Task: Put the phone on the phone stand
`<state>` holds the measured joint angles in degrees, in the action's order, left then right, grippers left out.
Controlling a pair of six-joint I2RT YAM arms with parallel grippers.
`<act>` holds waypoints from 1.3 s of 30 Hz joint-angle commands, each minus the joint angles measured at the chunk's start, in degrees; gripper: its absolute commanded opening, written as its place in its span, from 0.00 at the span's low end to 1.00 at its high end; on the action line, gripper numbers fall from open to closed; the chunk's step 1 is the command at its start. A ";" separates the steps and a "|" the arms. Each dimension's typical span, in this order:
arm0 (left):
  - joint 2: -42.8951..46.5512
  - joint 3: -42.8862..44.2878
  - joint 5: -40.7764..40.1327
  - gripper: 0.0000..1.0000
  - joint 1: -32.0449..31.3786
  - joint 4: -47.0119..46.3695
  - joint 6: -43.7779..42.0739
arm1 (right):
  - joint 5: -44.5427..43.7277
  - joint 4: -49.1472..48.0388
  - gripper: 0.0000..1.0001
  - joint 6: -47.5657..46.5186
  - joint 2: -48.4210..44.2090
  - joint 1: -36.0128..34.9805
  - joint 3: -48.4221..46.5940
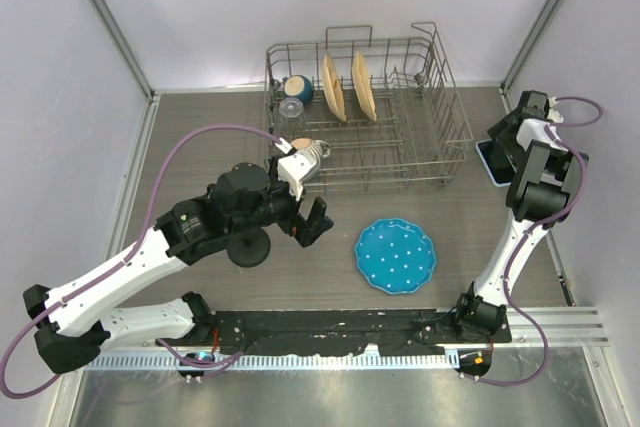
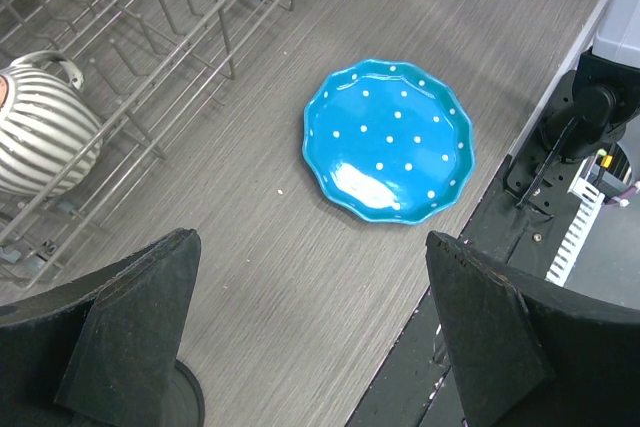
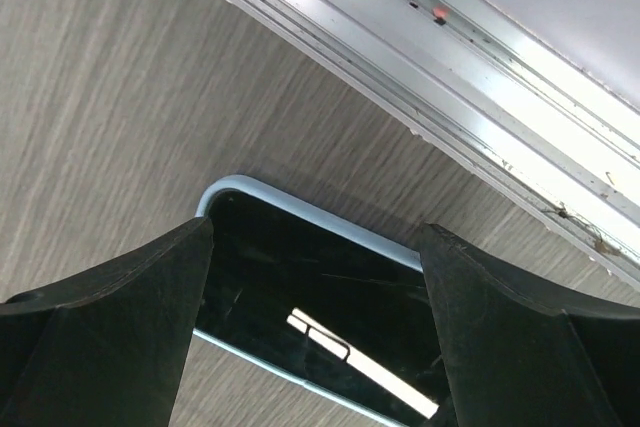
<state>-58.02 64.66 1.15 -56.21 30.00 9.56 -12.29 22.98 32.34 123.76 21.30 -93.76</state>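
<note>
**Phone flat at the desk's right edge, right jaws spread over it**

The phone (image 1: pixel 488 163) lies flat on the desk (image 1: pixel 200 147), dark face up, near the right edge and just beyond the right end of the rack (image 1: pixel 440 127). The right arm (image 1: pixel 530 197) bends over it. In the right wrist view the right jaws are spread wide, one finger (image 3: pixel 110 307) at the phone's left end, the other over the phone, whose light blue rim shows between them. Whether the fingers touch it cannot be told. A narrow strip of bare desk separates the phone's far long edge from the metal rail (image 3: pixel 480 117) at the foot of the wall.

The stand (image 1: pixel 248 247) sits well apart from the phone, left of centre. Only its round black base shows clearly, partly under the left arm (image 1: pixel 150 257); its post and cradle are hidden. The left jaws are also spread and hold nothing, hanging over bare desk just right of the stand, in front of the rack.

A blue dotted plate (image 1: pixel 396 255) lies flat between the stand and the right arm's base, apart from the rack's front edge. A striped mug (image 2: pixel 40 137) sits inside the rack's front left corner. Bare desk runs in a band between rack and plate, and from the plate's right rim across to the right arm.
</note>
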 commanded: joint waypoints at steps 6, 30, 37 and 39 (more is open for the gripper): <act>-0.34 0.64 0.70 1.00 -0.13 -0.56 -0.77 | -1.42 -1.71 0.90 3.52 -5.81 -0.82 4.98; -0.16 0.81 1.75 1.00 -0.22 -0.47 -0.51 | -0.26 -4.09 0.93 -10.89 -14.43 -1.44 10.71; 0.28 0.73 1.67 1.00 -0.22 -0.47 -0.51 | 4.29 -1.62 0.94 -8.35 -9.51 -1.17 7.62; 0.27 0.73 1.66 1.00 -0.22 -0.47 -0.51 | 4.91 -3.28 0.94 -7.03 -9.42 -1.17 9.02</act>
<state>-58.41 64.66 1.80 -56.21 30.33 9.58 -8.88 21.39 23.92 113.67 19.99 -83.77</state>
